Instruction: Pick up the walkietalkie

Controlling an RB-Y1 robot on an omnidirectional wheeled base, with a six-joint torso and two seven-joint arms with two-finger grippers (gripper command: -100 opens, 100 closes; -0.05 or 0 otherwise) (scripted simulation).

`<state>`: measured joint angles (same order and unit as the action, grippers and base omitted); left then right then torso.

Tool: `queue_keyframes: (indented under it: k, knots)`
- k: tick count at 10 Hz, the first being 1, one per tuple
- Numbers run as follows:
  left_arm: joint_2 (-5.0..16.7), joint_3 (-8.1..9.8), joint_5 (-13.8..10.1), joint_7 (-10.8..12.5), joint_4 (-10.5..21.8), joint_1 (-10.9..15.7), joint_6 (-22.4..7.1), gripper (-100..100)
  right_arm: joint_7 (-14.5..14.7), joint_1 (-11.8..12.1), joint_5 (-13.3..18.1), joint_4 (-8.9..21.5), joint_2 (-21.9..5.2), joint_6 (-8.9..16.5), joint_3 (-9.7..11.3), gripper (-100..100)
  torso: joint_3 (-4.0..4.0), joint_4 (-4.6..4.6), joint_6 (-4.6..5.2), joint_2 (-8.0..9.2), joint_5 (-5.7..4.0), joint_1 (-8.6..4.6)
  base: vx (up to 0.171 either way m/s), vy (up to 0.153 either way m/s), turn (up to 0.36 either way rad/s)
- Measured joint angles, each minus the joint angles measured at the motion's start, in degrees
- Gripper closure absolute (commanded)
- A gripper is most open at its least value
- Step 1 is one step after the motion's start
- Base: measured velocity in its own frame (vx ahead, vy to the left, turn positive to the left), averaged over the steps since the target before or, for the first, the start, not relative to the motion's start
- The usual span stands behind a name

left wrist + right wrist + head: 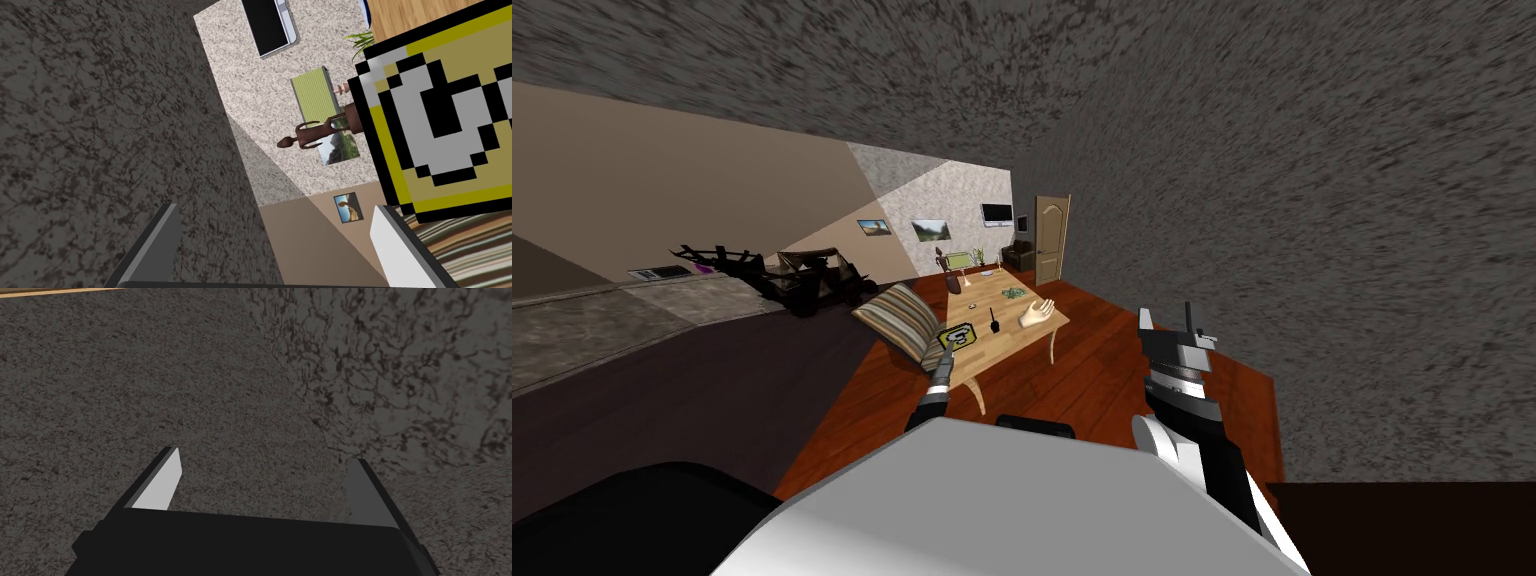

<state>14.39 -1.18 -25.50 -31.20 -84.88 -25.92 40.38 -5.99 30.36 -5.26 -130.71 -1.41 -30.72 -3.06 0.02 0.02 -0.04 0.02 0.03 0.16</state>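
**Q:** Where is the walkietalkie located?
**A:** In the head view, one small black walkietalkie [993,323] is seen on the light surface [1002,358]. It lies between one yellow block [958,336] and one pale hand model [1036,314].

**Q:** What is added by the left wrist view?
**A:** The left tool [277,210] is shown wide, with nothing between its two fingers. The block [440,115] is seen close beside one finger, with one striped pillow [465,250] next to it. In the head view this tool [946,358] is placed at the surface's near edge by the block, apart from the walkietalkie.

**Q:** And by the right wrist view?
**A:** The right tool [265,455] is likewise shown wide and empty. In the head view it [1168,318] is held raised, well to the right of the surface.
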Motion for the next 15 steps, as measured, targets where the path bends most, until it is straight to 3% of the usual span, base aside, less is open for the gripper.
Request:
queue_keyframes:
  k: [8,15]
  knots:
    - [1.7,0.00,-4.6,-6.0,11.6,2.9,4.0,-100,0.0,0.0,0.0,0.0,0.0,0.0,0.0,0,-0.03,-0.01,-0.02,-0.05,0.00,0.01,-0.004,0.014,-0.176]
    - [3.2,-0.09,-9.2,-12.9,22.8,6.6,7.9,-100,0.0,0.0,0.0,0.0,0.0,0.0,0.0,0,-0.06,-0.02,0.01,-0.11,0.01,0.07,0.005,0.027,-0.184]
